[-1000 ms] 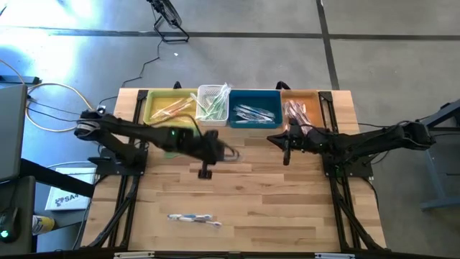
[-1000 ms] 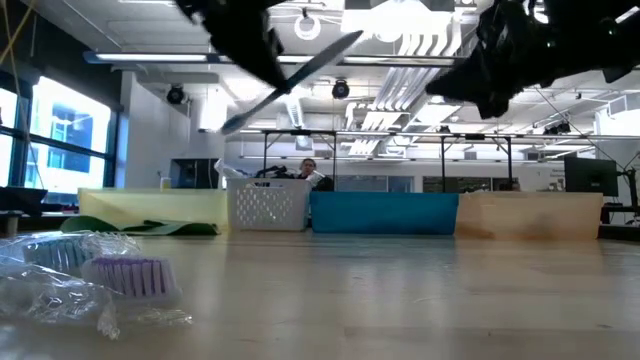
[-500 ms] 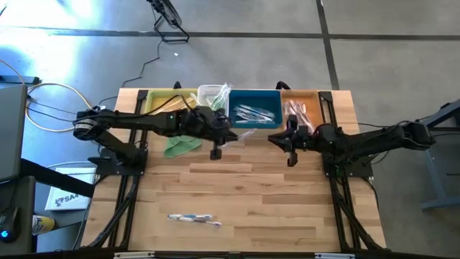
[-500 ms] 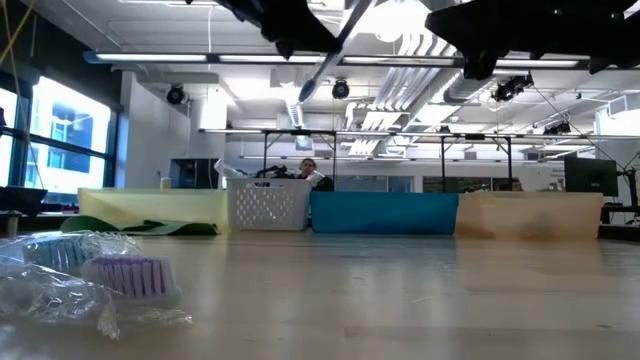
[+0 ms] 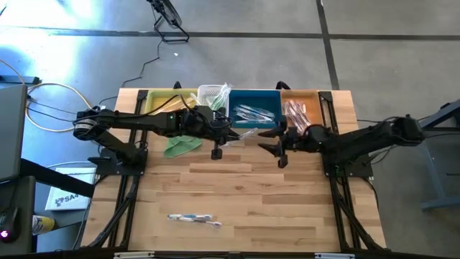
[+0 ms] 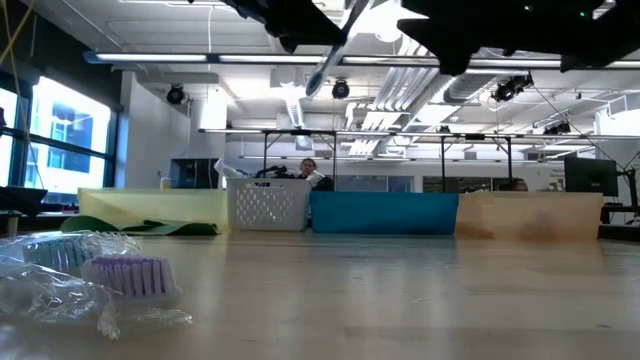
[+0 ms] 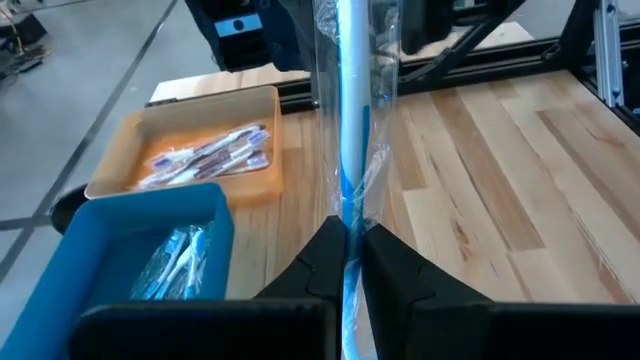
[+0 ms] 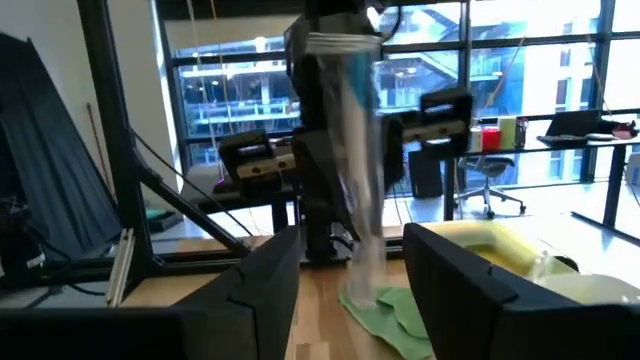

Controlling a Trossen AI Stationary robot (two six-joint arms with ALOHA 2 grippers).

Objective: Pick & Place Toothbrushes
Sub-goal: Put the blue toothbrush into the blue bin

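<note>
My left gripper [image 5: 230, 134] hangs above the table in front of the blue bin [image 5: 253, 109], shut on a blue-white toothbrush [image 7: 350, 120] in a clear wrapper. The toothbrush sticks out past the fingertips toward my right gripper [image 5: 272, 139]. That gripper is open, its fingers [image 8: 250, 290] still short of the wrapped toothbrush's end. Another blue-white toothbrush [image 5: 194, 218] lies flat near the table's near edge. More wrapped toothbrushes fill the bins along the far edge. My left gripper pinches the wrapped toothbrush between its two fingers, on the handle [image 7: 346, 232] toward one end. The toothbrush runs along the fingers and reaches out beyond them toward the table's right side. It is lifted clear of the table.
A yellow bin [image 5: 169, 104], a white basket [image 5: 213, 101], the blue bin and an orange bin [image 5: 302, 108] line the far edge. A folded green cloth [image 5: 182, 146] lies in front of the yellow bin. A crumpled wrapper with a brush head [image 6: 120, 275] lies at the near left.
My left gripper has risen and gone toward the far edge and the right with the toothbrush, then stayed still. My right gripper has tipped upward, gone a little toward the toothbrush and opened its fingers.
</note>
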